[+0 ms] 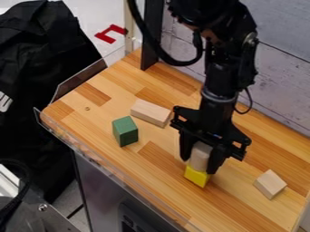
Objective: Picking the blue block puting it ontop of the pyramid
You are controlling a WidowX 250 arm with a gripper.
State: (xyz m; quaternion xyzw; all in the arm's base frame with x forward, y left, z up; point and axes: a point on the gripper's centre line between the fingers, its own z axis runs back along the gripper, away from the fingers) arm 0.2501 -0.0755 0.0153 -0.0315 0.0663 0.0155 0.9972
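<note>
In the camera view, the arm [215,81] came in from the top edge, near the wall [275,50], and its gripper [198,165] hung down over the counter [163,174], about midway between the wall edge and the edge with the clear guard [109,168]. Its two fingers were closed on a pale block [200,154], one on each side. The pale block stood roughly upright on the yellow block [196,176], bottom to top, the two making a small stack.

The green block [125,131] stood upright on the counter, well apart from the gripper, towards the left corner and nearer the guard edge than the wall edge. Just beside it, on the wall side, a long block [150,113] lay flat. A wooden cube [270,184] sat on the other side of the stack, near the counter's right end.

A dark post [151,36] stood at the counter's top corner. Beyond the guard, at the left, was black cloth [45,86], and a red piece [111,34] lay past the counter's upper left edge.
</note>
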